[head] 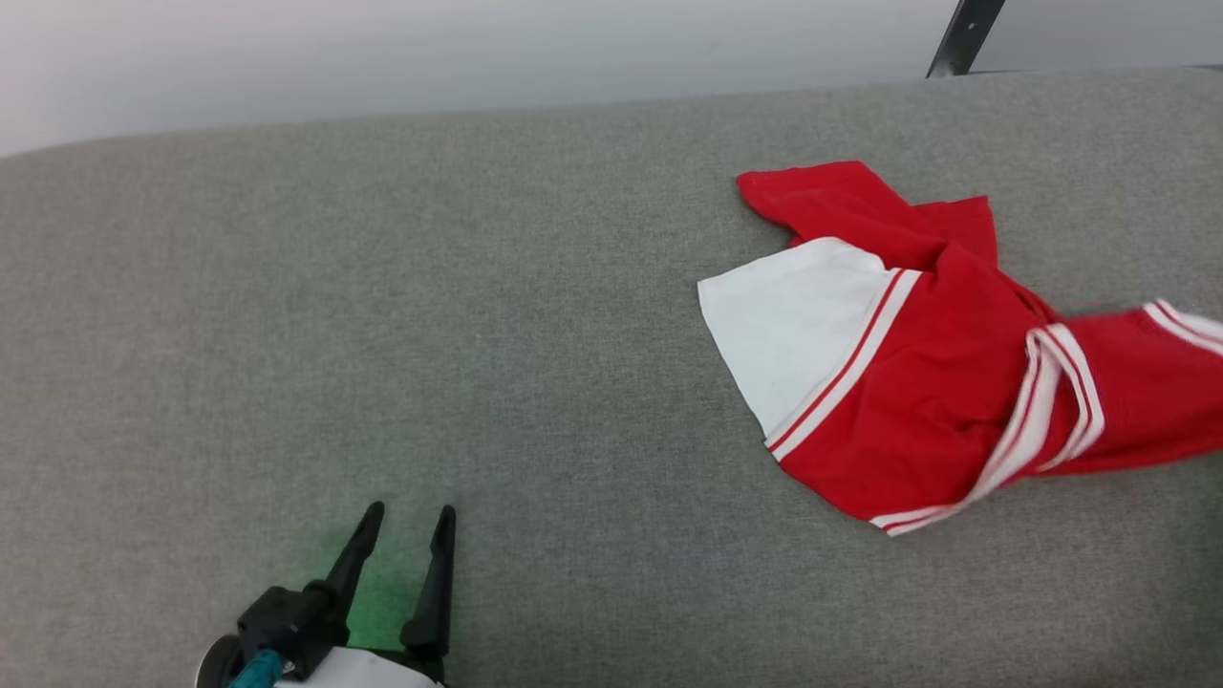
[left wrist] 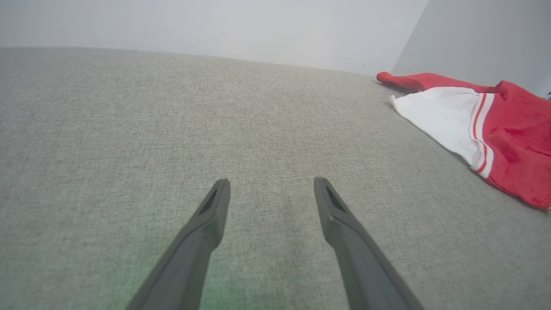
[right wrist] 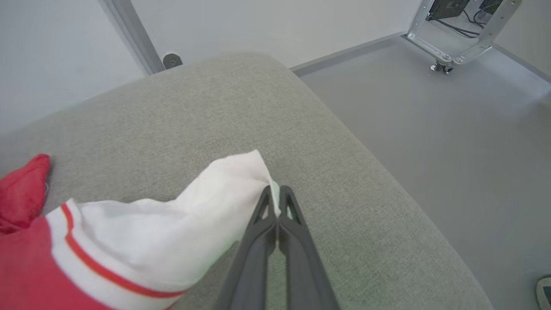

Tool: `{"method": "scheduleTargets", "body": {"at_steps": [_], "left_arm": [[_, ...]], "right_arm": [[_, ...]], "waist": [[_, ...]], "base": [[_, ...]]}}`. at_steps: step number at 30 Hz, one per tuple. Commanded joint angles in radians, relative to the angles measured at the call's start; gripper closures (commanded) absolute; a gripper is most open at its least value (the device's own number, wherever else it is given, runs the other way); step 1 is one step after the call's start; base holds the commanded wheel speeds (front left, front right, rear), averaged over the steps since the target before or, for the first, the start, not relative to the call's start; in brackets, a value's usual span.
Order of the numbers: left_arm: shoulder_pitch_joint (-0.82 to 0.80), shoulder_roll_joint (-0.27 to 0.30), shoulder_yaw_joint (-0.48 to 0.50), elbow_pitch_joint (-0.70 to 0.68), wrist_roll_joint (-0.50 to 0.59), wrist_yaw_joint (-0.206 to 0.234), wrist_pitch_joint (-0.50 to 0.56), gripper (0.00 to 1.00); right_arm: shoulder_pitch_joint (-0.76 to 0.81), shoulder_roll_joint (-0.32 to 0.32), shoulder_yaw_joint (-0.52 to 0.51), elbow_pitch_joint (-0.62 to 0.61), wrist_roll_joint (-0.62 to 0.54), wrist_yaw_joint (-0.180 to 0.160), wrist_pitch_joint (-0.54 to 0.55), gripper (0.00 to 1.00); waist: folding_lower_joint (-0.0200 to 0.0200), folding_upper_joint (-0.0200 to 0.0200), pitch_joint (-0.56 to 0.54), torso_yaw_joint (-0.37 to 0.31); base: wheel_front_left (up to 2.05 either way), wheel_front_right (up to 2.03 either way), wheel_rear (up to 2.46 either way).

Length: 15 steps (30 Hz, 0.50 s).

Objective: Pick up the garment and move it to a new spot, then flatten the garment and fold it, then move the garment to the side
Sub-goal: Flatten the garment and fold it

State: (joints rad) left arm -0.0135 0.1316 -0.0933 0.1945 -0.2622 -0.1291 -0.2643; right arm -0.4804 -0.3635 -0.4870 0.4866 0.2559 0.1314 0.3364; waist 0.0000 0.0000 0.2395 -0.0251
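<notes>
2 tools: right tool (right wrist: pixel 279 190) clamped on white corner of soft red garment (head: pixel 917 382) & left tool (head: pixel 411 511) splayed over woven grey upholstery (head: pixel 382 287).

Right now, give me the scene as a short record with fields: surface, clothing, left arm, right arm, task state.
surface: grey fabric pad with a rounded edge
clothing: garment, red with white panels and striped trim, crumpled on the pad's right part
left arm: left gripper open over bare pad, apart from the garment
right arm: right gripper shut on a white corner of the garment
task state: garment not yet flattened or folded
</notes>
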Motion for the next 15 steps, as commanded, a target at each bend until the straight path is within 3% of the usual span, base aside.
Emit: {"method": "scheduleTargets", "body": {"at_steps": [1,9,11,12,13,15], "left_arm": [[-0.008,0.007,0.002,0.002,0.002,-0.002,0.0,0.0],[-0.019,0.014,0.001,0.008,0.006,-0.002,0.0,0.0],[-0.022,0.018,0.002,0.01,0.006,-0.002,0.0,0.0],[-0.022,0.02,0.003,0.012,0.006,-0.002,0.0,0.0],[-0.022,0.023,0.003,0.013,0.005,-0.002,0.0,0.0],[-0.024,0.029,0.002,0.016,0.0,-0.002,0.0,0.0]], "right_arm": [[-0.001,0.025,-0.029,0.021,-0.032,-0.001,-0.012,1.0],[-0.024,0.083,-0.108,0.104,-0.152,-0.001,-0.056,1.0],[-0.033,0.091,-0.116,0.115,-0.179,-0.001,-0.064,0.62],[-0.039,0.096,-0.121,0.118,-0.186,-0.001,-0.068,0.25],[-0.041,0.1,-0.124,0.12,-0.193,-0.001,-0.075,0.0],[-0.036,0.109,-0.131,0.121,-0.196,-0.001,-0.086,0.0]], "waist": [[0.0,0.0,0.01,0.006],[0.0,0.0,0.028,0.012],[0.0,0.0,0.029,0.012],[0.0,0.0,0.028,0.012],[0.0,0.0,0.026,0.011],[0.0,0.0,0.018,0.008]], "base": [[0.0,0.0,0.0],[0.0,0.0,0.0],[0.0,0.0,0.0],[0.0,0.0,0.0],[0.0,0.0,0.0],[0.0,0.0,0.0]]}}
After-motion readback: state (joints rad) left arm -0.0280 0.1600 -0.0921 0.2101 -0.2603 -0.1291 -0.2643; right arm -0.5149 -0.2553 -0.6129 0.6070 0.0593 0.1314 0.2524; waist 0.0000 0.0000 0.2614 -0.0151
